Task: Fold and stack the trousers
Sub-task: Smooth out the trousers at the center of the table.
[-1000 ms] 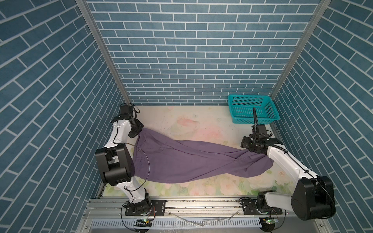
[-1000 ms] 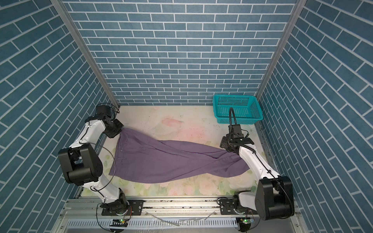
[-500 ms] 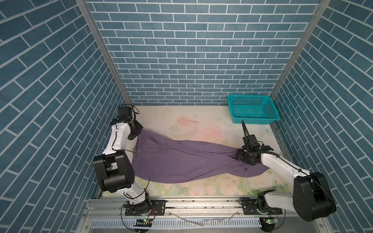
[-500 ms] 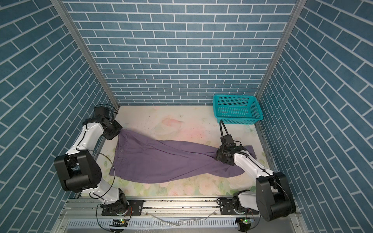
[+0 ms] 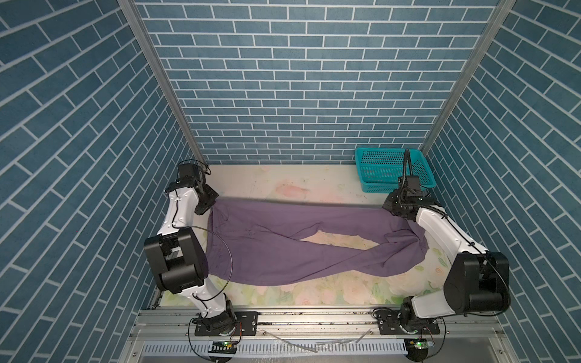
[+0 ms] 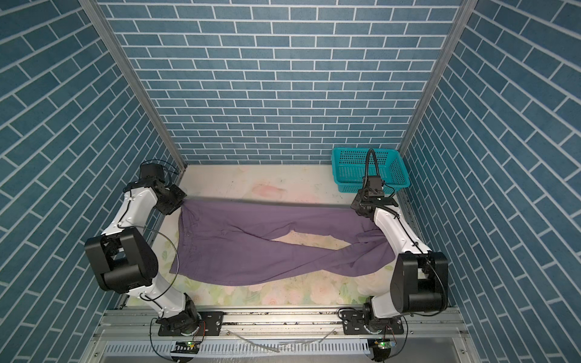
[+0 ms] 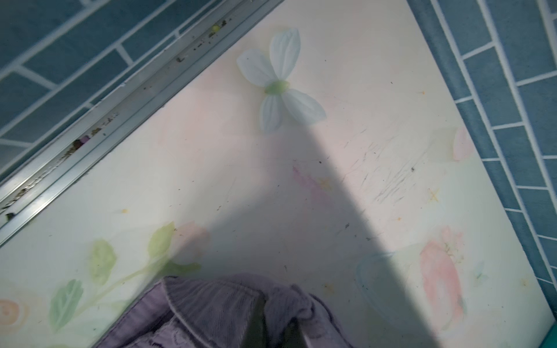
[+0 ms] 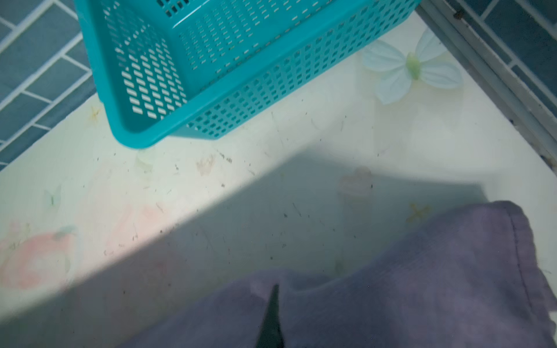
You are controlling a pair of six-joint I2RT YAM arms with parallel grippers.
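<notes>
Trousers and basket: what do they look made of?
Trousers: soft woven cloth, matte mauve; it drapes and wrinkles, and the right wrist view shows fine ribbing, maybe corduroy, and a stitched hem. Basket: rigid moulded plastic, probably, teal, slightly glossy; regular slots and a smooth thick rim.

A robot test cell is shown: brick-pattern panels (image 5: 298, 78) are framed by aluminium posts (image 5: 164, 88), and arms (image 5: 180, 210) are bolted to a rail (image 5: 314, 318) along the bottom.
</notes>
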